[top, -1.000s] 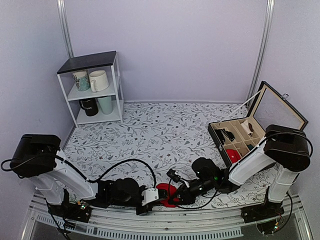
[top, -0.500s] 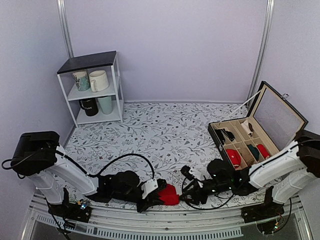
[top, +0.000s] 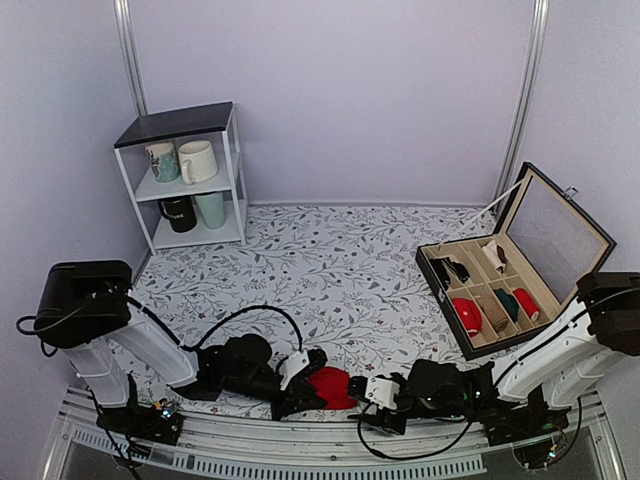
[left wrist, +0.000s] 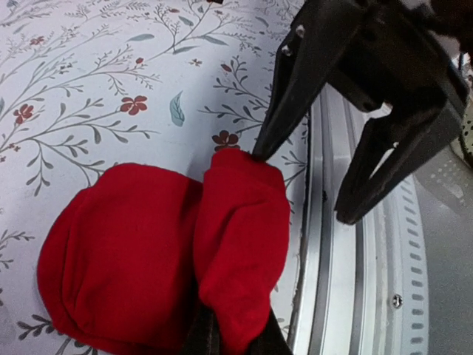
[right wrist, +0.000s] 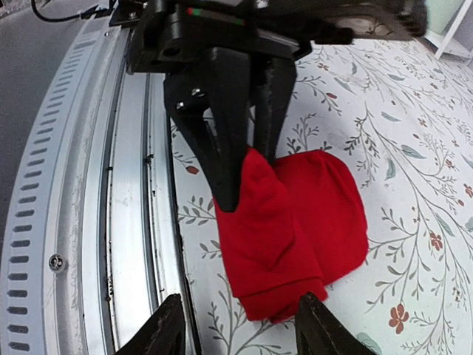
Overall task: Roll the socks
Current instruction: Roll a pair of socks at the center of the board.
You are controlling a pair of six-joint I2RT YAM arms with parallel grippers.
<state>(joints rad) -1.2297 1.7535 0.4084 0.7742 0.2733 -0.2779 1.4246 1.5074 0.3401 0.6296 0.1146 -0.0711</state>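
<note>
Left gripper (top: pixel 308 384) clamped on the socks (top: pixel 332 386). In the right wrist view its two dark fingers (right wrist: pixel 222 133) reach in from above and meet on a raised fold of red knit. In its own view the same fold runs down between the fingertips at the bottom edge. The socks are plain bright red, soft and matte, gathered into a rounded bundle of two lobes. A broad domed lobe lies farther from the rail (left wrist: pixel 332 296) and a narrower fold lies on the rail side, with a deep crease between them. The bundle rests on the floral cloth (left wrist: pixel 89 89) just beside the rail, its narrow lobe close to the cloth's edge. Right gripper (right wrist: pixel 240 299) stands wide and holds nothing; it lies low by the rail and faces the left gripper across the socks. In the left wrist view one of its fingers (left wrist: pixel 295 81) has its tip at the top of the narrow fold, touching it or nearly so, while the other hangs over the rail, clear of the fabric. In its own view the near end of the bundle lies just ahead of the gap between the jaws. Well away from the rail, on the right arm's side, an open case (top: pixel 478 350) holds rolls (top: pixel 466 313) in compartments, two of them red. Farthest from the rail, on the left, stands a shelf (top: pixel 180 125) with mugs (top: pixel 197 160).
</note>
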